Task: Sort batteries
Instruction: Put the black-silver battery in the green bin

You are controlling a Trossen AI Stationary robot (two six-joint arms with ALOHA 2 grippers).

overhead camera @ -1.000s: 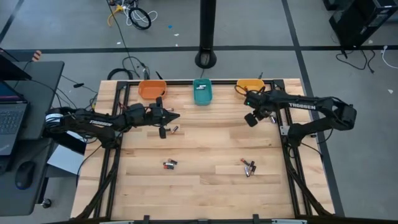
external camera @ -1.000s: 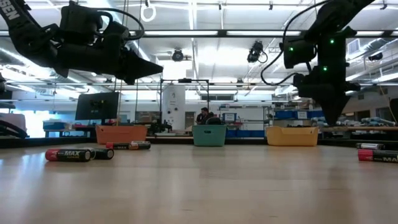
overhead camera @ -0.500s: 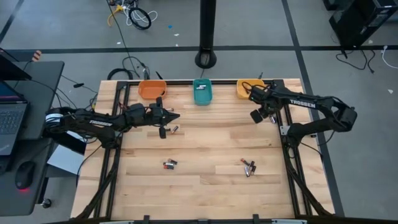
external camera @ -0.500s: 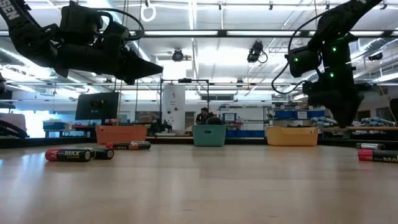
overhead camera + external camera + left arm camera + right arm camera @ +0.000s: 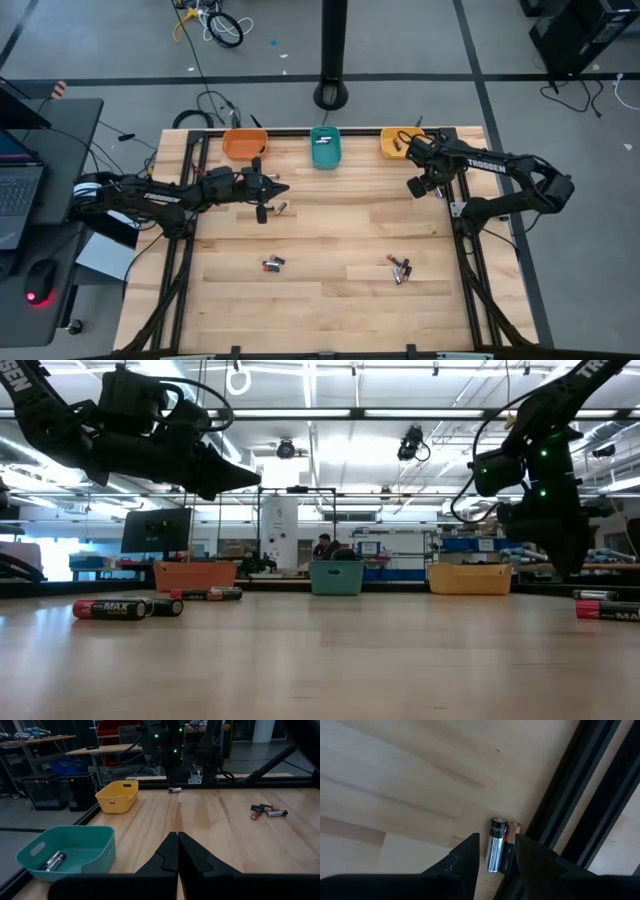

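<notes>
Two batteries lie side by side against the table's right rail: a silver and black one (image 5: pixel 495 851) and a black, copper-tipped one (image 5: pixel 510 845). My right gripper (image 5: pixel 497 837) hangs open above them, pointing down, a finger on either side, touching neither; in the high view it (image 5: pixel 418 186) is near the right edge. My left gripper (image 5: pixel 177 851) is shut and holds nothing; it hovers at the table's left (image 5: pixel 275 187). Loose batteries lie on the wood by it (image 5: pixel 282 208), mid-left (image 5: pixel 272 264) and mid-right (image 5: pixel 400 268).
Three bins stand along the far edge: orange (image 5: pixel 243 144), teal (image 5: pixel 325 147) and yellow (image 5: pixel 398 142). The teal bin (image 5: pixel 95 847) holds batteries (image 5: pixel 52 861). The black rail (image 5: pixel 580 795) runs right beside the two batteries. Bare wood lies in the table's middle and near side.
My right gripper has moved toward the table's right edge and sunk a little, ending above the pair of batteries by the rail. The batteries on the table have not moved.
</notes>
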